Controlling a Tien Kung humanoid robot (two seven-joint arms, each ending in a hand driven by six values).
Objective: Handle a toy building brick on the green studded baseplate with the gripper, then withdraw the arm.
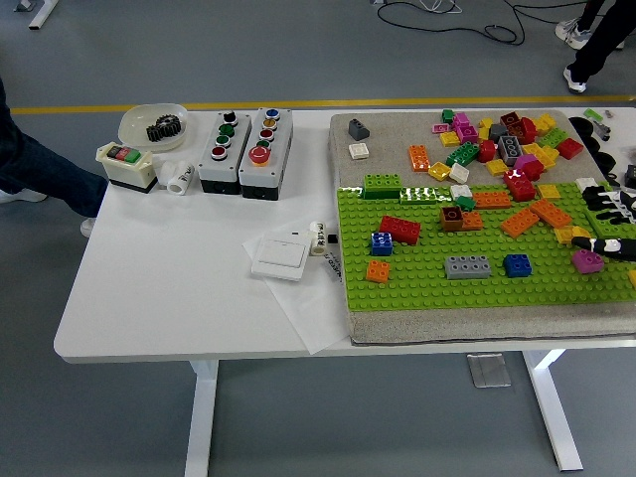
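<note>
**Pink brick sitting at the right edge of the baseplate, hand right on top of it**

The right robot hand [608,231] is barely in frame at the right edge, fingers splayed, and I can't tell if it's gripping anything. The pink brick [587,260] sits on the green studded baseplate [427,283], just below a dark fingertip, touching or nearly so.

Risk, as I see it: if that finger drags on the way out, it could tip or slide the pink brick, or bump the yellow brick [568,235] right beside it.

Counts on the clear lower part of the plate: one grey brick [467,266], two blue, one small orange, one red. Two button boxes [244,152] sit on the tabletop [169,278]. Left hand isn't visible.
</note>
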